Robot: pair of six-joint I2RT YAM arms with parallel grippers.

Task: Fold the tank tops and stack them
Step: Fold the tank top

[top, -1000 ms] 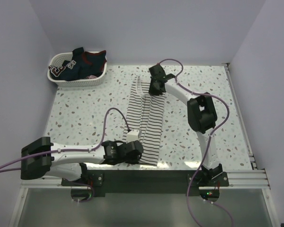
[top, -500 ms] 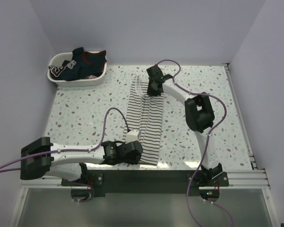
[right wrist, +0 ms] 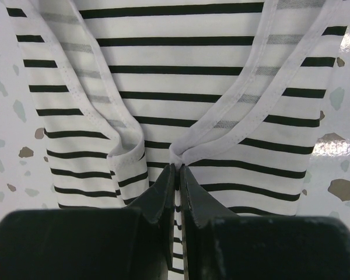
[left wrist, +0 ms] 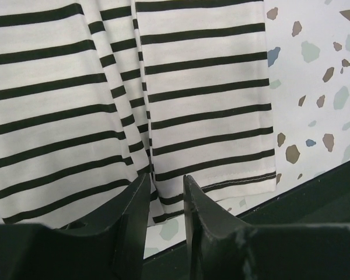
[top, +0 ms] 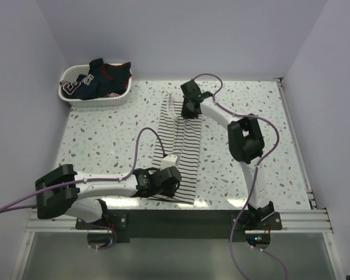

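1. Nearest of all: a black mounting strip along the front edge of the table, with both arm bases bolted to it.
2. Just beyond, the left gripper, low over the near hem of the striped tank top. Jaws parted by a narrow slot, with hem and a fleck of table visible through it and no cloth seen clamped.
3. Down the middle of the table: that same white top with thin dark stripes, folded into a long narrow strip. Hem close to the front edge, neckline toward the back, lying flat on the surface.
4. Underneath: glossy white terrazzo-look tabletop, speckled with grey, brown and bluish chips, bright with glare toward the front edge.
5. At the strip's far end, the right gripper, closed tight on the neckline, with the white binding puckered in toward the fingertips.
6. Back left corner: a white plastic basket, well apart from the striped top, with a navy tank top with red trim heaped inside.
7. All round: plain pale lilac walls on three sides, and a metal rail along the table's right edge.
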